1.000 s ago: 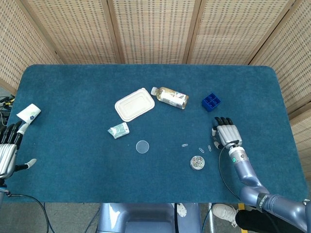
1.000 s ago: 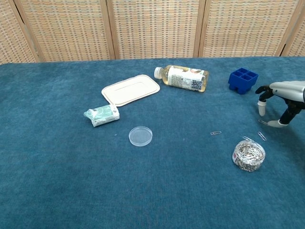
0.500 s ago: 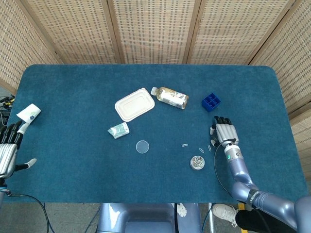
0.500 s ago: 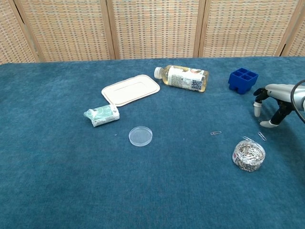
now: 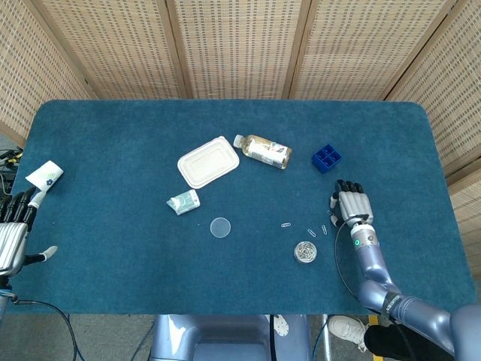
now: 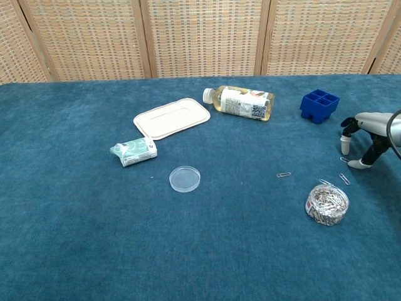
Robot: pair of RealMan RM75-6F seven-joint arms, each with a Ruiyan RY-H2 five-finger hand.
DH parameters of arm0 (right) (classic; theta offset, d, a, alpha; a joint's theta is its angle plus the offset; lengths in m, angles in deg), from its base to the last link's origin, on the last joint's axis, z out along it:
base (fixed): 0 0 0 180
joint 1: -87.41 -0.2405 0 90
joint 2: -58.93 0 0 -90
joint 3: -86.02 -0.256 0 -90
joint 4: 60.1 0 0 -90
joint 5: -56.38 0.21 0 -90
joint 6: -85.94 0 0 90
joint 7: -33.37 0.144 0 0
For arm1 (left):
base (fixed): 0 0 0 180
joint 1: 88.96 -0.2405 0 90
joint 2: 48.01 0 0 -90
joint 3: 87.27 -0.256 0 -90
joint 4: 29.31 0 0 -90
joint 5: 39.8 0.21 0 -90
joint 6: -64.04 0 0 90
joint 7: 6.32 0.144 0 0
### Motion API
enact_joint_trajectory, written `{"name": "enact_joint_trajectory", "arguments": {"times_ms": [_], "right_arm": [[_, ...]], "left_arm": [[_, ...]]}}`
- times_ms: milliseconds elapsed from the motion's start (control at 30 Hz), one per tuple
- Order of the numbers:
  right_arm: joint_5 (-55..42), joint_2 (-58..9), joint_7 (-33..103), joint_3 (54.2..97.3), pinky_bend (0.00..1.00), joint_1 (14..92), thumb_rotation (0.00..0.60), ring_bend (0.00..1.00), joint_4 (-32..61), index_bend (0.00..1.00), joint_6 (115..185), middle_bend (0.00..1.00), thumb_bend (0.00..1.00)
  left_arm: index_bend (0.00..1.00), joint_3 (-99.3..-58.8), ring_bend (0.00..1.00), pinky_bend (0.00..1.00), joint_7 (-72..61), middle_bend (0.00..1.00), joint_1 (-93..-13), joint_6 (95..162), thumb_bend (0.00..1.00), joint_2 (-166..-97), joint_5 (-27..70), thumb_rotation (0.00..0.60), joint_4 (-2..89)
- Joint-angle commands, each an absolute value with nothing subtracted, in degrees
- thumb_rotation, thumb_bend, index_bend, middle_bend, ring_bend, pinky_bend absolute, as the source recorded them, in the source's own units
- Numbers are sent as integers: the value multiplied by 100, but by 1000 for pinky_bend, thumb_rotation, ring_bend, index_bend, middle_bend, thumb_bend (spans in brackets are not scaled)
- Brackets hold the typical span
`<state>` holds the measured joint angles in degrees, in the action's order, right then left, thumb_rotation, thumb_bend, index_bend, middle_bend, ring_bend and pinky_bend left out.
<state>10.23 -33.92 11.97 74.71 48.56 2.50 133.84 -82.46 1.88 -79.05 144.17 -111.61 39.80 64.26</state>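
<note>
While the left hand (image 5: 13,229) lay spread and empty at the counter's (image 5: 113,150) left edge, the right hand (image 5: 352,208) rested open, holding nothing, among loose paper clips (image 6: 344,178) near the right edge.

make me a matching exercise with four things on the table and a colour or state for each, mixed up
Things:
1. bottle
2. tray
3. dish
4. jar

Colour or state:
A. blue, split into compartments
B. clear, round and flat
C. lying on its side, white cap
D. full of paper clips

Pairs: 1-C, 2-A, 3-B, 4-D
</note>
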Motion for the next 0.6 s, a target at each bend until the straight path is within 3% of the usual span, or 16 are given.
{"name": "enact_joint_trajectory", "arguments": {"times_ms": [33,400,600], "right_arm": [[994,-3415,1216,7471,0,4860,600,0,196,482,13382,56,302],[951,-3460,1280,7477,0,4864,600,0,111,495,13224,56,302],[949,-3482,1242,7471,0,4845,600,0,95,563,13205,56,302]], "left_arm": [[0,-8249,0,0,198,0,-7905,14414,0,-11167,3979,600,6425],[0,-8251,0,0,214,0,-7898,14403,0,-11179,3968,600,6421],[0,-8244,0,0,192,0,-7895,14398,0,-11168,3956,600,6423]]}}
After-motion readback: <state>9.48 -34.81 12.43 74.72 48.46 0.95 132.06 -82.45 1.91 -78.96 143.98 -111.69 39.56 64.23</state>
